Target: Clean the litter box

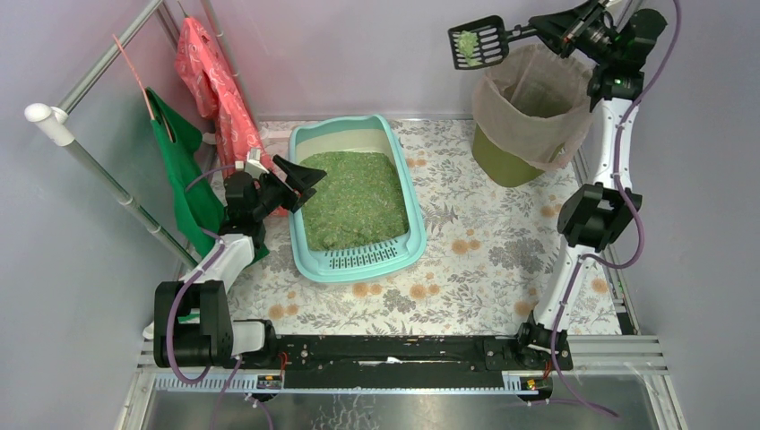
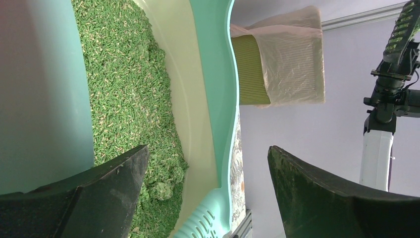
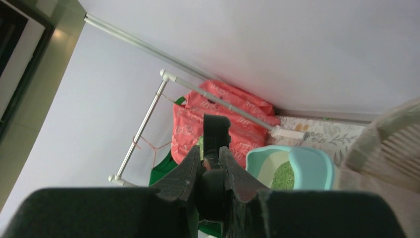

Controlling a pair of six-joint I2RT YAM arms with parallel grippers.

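Clamping the scoop [image 1: 479, 42] handle, fingers of the right gripper [image 1: 540, 30] sit closed, far right beside the bin [image 1: 529, 100]. Fingers of the left gripper [image 1: 303, 177] gape wide, empty, at the litter box [image 1: 409, 193] left rim.

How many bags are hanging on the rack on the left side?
2: a red printed bag at the far left, and a green bag just in front of it. More could be hidden behind them.
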